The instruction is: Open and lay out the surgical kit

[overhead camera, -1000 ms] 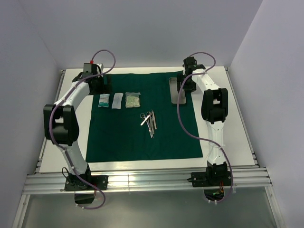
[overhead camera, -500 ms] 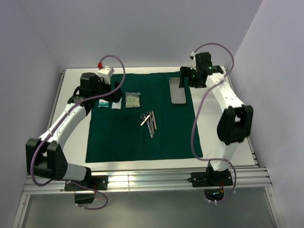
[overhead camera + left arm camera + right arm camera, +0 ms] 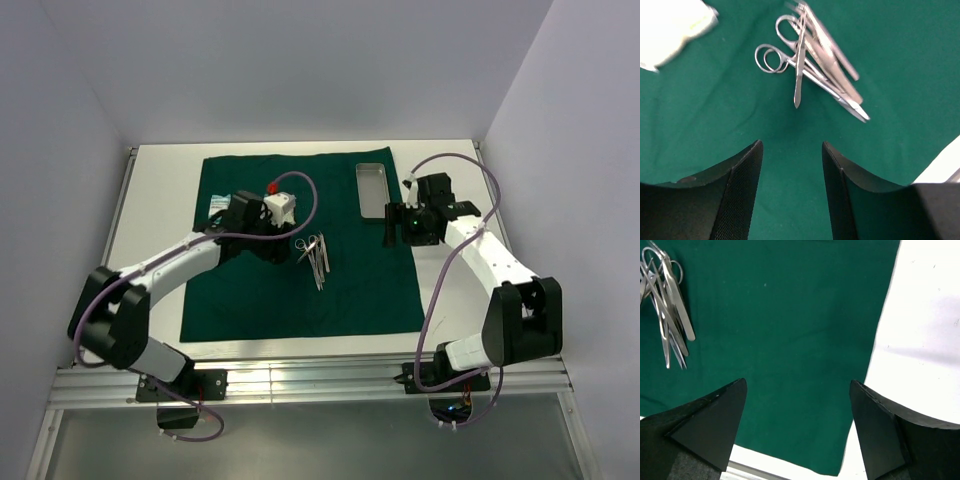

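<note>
The dark green cloth [image 3: 290, 290] lies spread flat on the white table. The steel tray [image 3: 372, 189] sits on its far right part. The clamps and tweezers [image 3: 315, 255] lie in a bundle at mid-cloth, also in the left wrist view [image 3: 815, 65] and the right wrist view [image 3: 667, 310]. One pale packet [image 3: 216, 205] shows at the far left; my left arm covers the others, and one [image 3: 675, 25] shows in the left wrist view. My left gripper [image 3: 268, 245] [image 3: 790, 145] is open and empty just left of the instruments. My right gripper [image 3: 391, 228] [image 3: 797, 382] is wide open and empty over the cloth's right part.
The cloth's right edge [image 3: 880, 355] meets bare white table [image 3: 925, 315] under my right gripper. Grey walls enclose the table on three sides. A metal rail [image 3: 300, 380] runs along the near edge by the arm bases.
Both arms have swung from the cloth's far edge toward its middle. My left gripper has come down beside the instruments, over bare cloth. My right gripper has left the tray.
</note>
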